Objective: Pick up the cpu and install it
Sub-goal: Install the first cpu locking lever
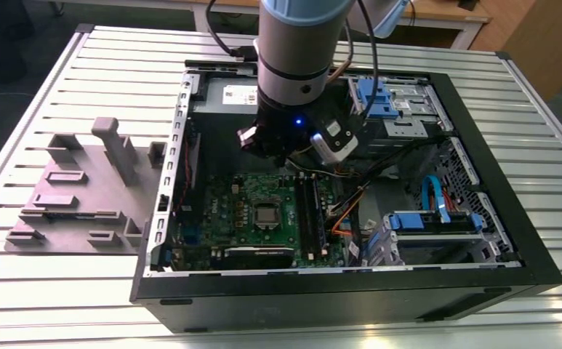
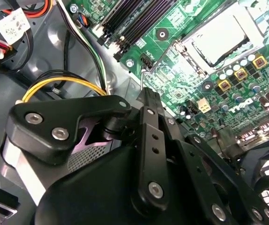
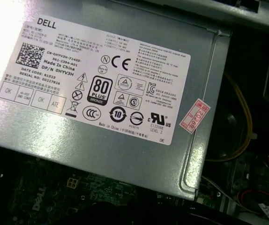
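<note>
The cpu (image 2: 217, 33) is a pale silvery square lying flat inside the metal-framed socket on the green motherboard (image 2: 181, 70). In the exterior view the cpu (image 1: 264, 213) shows as a small grey square at the board's middle. My gripper (image 1: 297, 154) hangs inside the open computer case, above the far edge of the motherboard (image 1: 225, 214) and apart from the socket. In the second wrist view the gripper (image 2: 148, 93) is a black linkage with nothing seen in it, its tip pointing toward the board's edge.
The case walls (image 1: 358, 280) ring the work area. A grey power supply (image 3: 101, 93) with a white label sits at the far side. Memory slots (image 1: 307, 207), yellow and orange cables (image 2: 64, 84), and blue drive brackets (image 1: 434, 222) crowd the exterior view's right. A grey fixture (image 1: 77, 193) stands outside, left.
</note>
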Motion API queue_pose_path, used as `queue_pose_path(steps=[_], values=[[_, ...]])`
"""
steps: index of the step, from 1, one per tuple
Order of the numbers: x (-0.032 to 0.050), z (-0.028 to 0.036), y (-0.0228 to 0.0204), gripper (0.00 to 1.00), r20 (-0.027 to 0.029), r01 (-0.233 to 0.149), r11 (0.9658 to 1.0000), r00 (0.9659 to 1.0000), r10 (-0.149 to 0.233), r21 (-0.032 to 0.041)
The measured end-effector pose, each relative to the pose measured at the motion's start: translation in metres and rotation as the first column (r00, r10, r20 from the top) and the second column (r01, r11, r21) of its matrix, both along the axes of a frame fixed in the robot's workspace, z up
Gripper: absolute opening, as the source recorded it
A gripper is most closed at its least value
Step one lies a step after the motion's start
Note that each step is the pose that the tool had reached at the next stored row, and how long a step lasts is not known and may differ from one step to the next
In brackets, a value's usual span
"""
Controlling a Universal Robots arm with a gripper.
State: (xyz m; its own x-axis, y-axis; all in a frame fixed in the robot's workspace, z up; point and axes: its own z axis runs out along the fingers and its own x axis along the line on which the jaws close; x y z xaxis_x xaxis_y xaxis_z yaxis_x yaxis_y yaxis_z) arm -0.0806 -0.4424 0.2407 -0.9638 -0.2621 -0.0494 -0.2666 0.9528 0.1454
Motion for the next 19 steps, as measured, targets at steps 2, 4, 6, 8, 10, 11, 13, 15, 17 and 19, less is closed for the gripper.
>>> queue_pose_path(steps=[2, 4, 6, 8, 10, 11, 13, 15, 17, 19], values=[[0.0000, 0.0001, -0.0023, 0.10, 0.0000, 0.000, 1.0000, 1.0000, 0.000, 0.0028], [0.0000, 0.0003, -0.0047, 0.10, 0.0000, 0.000, 1.0000, 1.0000, 0.000, 0.0052], [-0.0001, 0.0007, -0.0060, 0.10, 0.0000, 0.000, 1.0000, 1.0000, 0.000, 0.0059], [-0.0001, 0.0007, -0.0068, 0.10, 0.0000, 0.000, 1.0000, 1.0000, 0.000, 0.0059], [0.0000, 0.0007, -0.0070, 0.10, 0.0000, 0.000, 1.0000, 1.0000, 0.000, 0.0060], [0.0000, 0.0007, -0.0071, 0.10, 0.0000, 0.000, 1.0000, 1.0000, 0.000, 0.0061], [0.0000, 0.0007, -0.0075, 0.10, 0.0001, 0.000, 1.0000, 1.0000, 0.000, 0.0064], [0.0000, 0.0007, -0.0077, 0.10, 0.0001, 0.000, 1.0000, 1.0000, 0.000, 0.0069], [0.0000, 0.0007, -0.0077, 0.10, 0.0000, 0.000, 1.0000, 1.0000, 0.000, 0.0071], [0.0000, 0.0032, -0.0078, 0.10, -0.0001, 0.000, 1.0000, 1.0000, 0.000, 0.0071]])
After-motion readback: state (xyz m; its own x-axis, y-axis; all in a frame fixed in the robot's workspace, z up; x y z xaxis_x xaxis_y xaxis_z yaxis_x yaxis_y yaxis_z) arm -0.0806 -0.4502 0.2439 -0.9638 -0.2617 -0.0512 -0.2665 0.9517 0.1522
